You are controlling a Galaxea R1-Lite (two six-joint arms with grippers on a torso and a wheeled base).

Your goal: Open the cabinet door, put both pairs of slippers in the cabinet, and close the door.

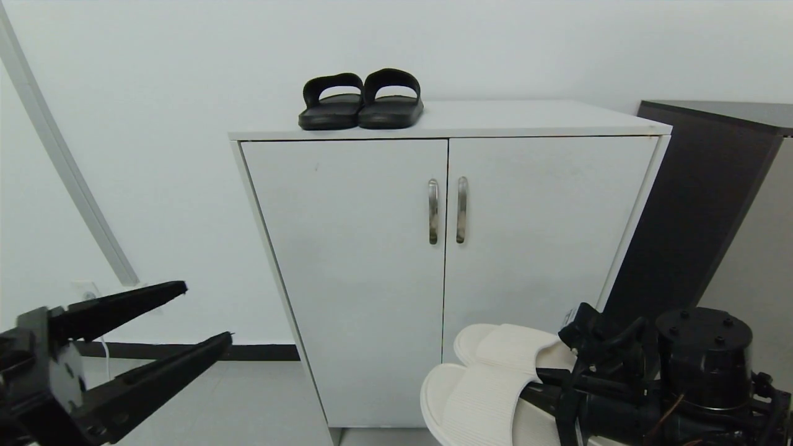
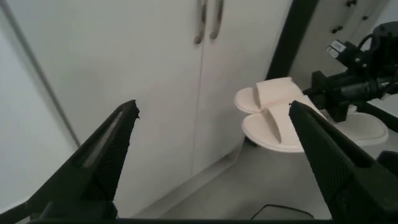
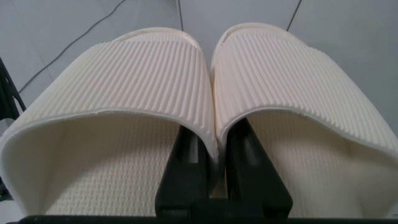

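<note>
Low down, left of the cabinet (image 1: 347, 279), the left gripper (image 1: 208, 311) sat with its jaws spread wide and nothing in them. Both cabinet doors were shut. The black slippers (image 1: 361, 102) sat side by side on the cabinet's top, toward its left end. At the cabinet's middle seam, the left handle (image 1: 433, 211) and right handle (image 1: 461, 210) hung upright just beside each other. Low in front of the cabinet's right door, the right gripper (image 3: 214, 140) was clamped on the white slippers (image 1: 489, 378), pinching their inner walls together.

So opening looked like the free left gripper's job. Best bet: close in on the left handle alone, since the other one sat so near, then pull along the door's swing, not straight back. The white pair should probably stay back from the cabinet meanwhile.
</note>
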